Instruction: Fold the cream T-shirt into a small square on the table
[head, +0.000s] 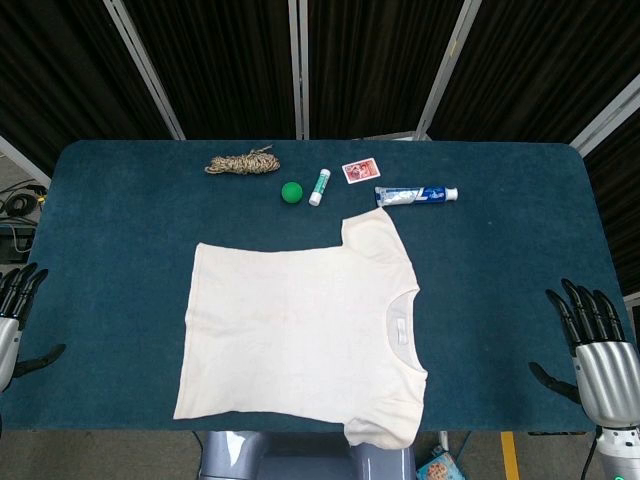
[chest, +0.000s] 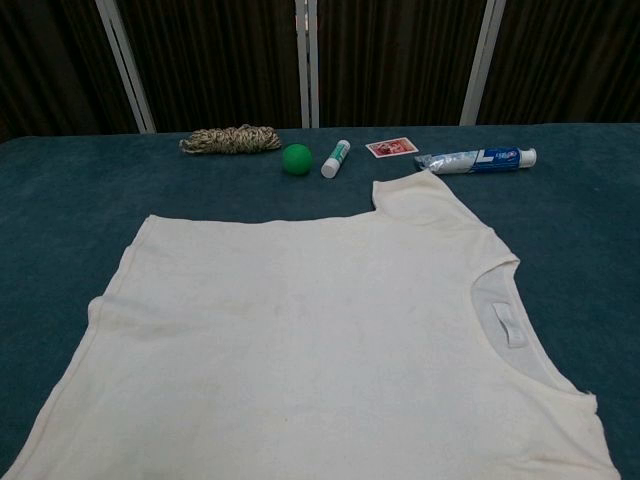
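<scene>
I see the T-shirt (head: 300, 335) spread flat and unfolded mid-tabletop (head: 110, 230), collar to my right. My left robot hand (head: 15, 320) and right robot hand (head: 595, 350) sit at the tabletop's side edges, fingers apart, holding nothing. Rope (head: 242, 161), ball (head: 291, 193), stick (head: 320, 187), card (head: 360, 171) and toothpaste (head: 417, 195) line the far side.
</scene>
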